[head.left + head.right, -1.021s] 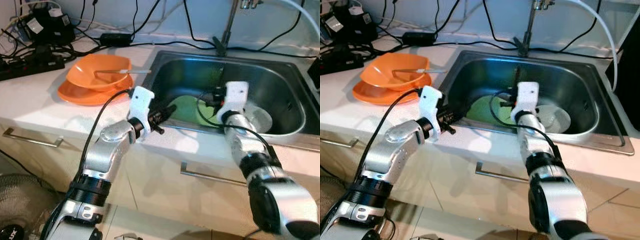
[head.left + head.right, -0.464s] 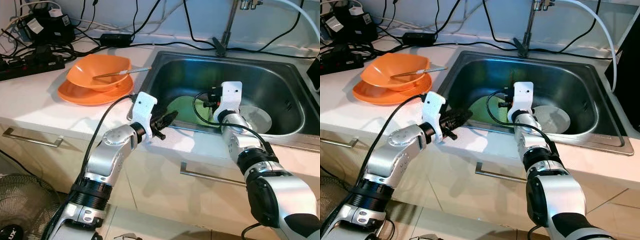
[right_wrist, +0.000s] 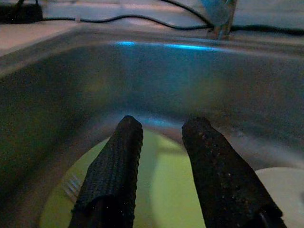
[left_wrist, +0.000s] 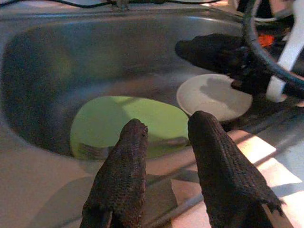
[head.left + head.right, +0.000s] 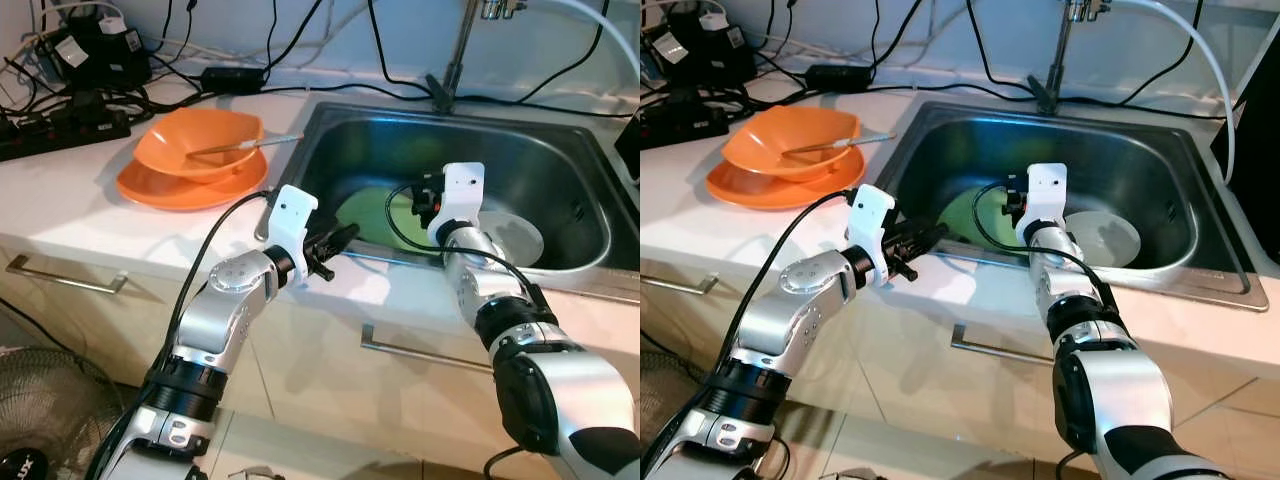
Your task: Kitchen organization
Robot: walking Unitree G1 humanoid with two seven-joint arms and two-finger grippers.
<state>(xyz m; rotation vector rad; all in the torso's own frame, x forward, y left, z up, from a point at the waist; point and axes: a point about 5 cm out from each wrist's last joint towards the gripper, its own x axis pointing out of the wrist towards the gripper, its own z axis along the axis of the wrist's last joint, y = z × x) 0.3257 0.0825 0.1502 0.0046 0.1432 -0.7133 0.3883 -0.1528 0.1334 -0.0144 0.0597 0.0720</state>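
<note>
Over the sink's front rim [image 5: 400, 262], the left gripper [image 4: 164, 135] points inward, fingers spread and holding nothing, slightly farther in than before. Beyond it, the right gripper [image 3: 159, 137], also spread, hangs above the green plate [image 4: 128, 121] on the basin floor beside a white plate [image 4: 213, 97], largely unmoved.

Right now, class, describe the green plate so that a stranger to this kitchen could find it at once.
Start at the steel sink set in the white counter, below the tap. On the sink's floor lie two dishes: the green plate is on the left, beside a smaller white dish. It is the only green one, and a fork lies on it.
</note>
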